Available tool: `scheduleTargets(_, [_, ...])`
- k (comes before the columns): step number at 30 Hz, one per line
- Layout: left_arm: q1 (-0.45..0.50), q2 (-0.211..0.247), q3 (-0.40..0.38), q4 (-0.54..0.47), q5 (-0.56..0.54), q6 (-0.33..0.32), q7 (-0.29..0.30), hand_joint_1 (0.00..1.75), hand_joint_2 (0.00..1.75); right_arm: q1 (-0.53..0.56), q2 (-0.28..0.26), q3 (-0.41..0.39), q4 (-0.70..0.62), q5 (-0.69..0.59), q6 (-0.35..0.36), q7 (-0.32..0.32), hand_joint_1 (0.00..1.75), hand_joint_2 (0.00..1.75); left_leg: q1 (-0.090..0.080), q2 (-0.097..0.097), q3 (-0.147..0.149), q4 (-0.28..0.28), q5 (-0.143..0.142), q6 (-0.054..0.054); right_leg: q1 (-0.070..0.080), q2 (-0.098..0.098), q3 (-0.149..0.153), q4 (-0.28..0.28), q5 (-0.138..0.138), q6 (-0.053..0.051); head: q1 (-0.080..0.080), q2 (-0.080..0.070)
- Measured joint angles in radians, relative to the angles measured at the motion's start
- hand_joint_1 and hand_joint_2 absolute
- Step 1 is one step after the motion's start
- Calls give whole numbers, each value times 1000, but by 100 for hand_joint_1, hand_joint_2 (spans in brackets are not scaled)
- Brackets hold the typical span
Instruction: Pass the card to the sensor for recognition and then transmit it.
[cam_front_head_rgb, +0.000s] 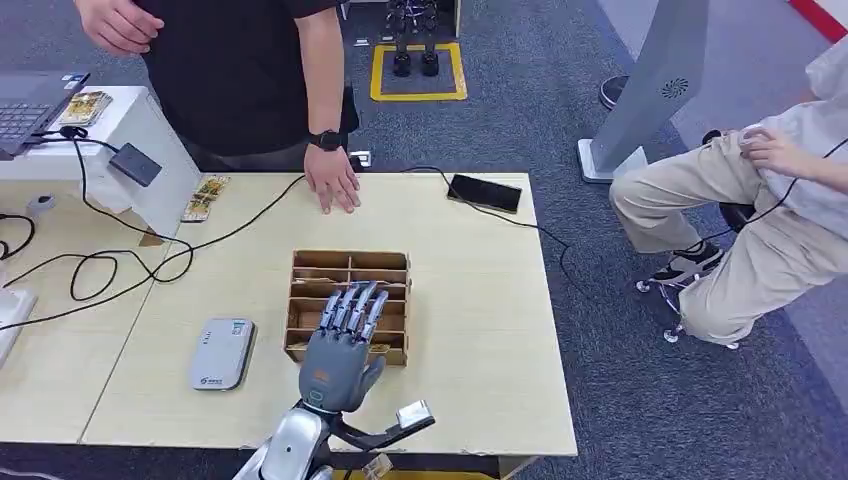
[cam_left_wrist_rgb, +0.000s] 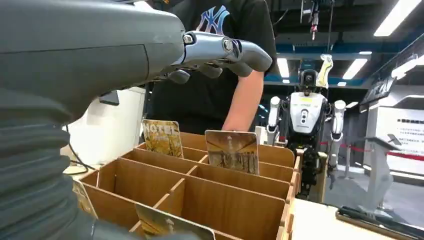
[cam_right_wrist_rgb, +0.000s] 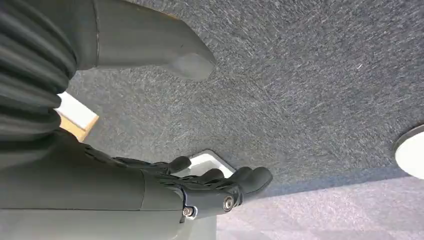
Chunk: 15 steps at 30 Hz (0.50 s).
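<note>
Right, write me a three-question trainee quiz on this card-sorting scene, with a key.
1. True or false: the left hand already holds a card.
2. Where does the left hand hover? A) above the grey card reader B) above the wooden divider box C) above the black phone
3. Fill in: the person in black rests a hand on the ____.

Key: 1 false, its fingers are spread above the upright cards. 2 B. 3 table.
</note>
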<state>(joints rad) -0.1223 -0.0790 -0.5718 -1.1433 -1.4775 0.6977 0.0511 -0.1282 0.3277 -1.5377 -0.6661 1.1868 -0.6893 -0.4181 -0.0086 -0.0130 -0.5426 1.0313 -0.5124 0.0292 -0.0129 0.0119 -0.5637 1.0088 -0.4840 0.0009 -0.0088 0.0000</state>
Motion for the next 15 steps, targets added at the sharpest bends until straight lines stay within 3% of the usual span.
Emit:
scheduleTargets(5, [4,0,0,-6,0,0,-10,49,175,0,0,0,0,2,0,0,0,175,0,0,0,0,0,0,0,0,0,0,0,0,0,0])
scheduleTargets(6, [8,0,0,-10,0,0,-10,175,175,0,0,0,-1,2,0,0,0,175,0,0,0,0,0,0,0,0,0,0,0,0,0,0])
scheduleTargets(9, [11,0,0,-12,1,0,-22,175,175,0,0,0,-1,2,0,-2,0,175,0,0,0,0,0,0,0,0,0,0,0,0,0,0])
scheduleTargets(15, [0,12,-7,24,3,0,-126,175,175,-1,0,0,2,8,0,-23,0,175,0,0,0,0,0,0,0,0,0,0,0,0,0,0])
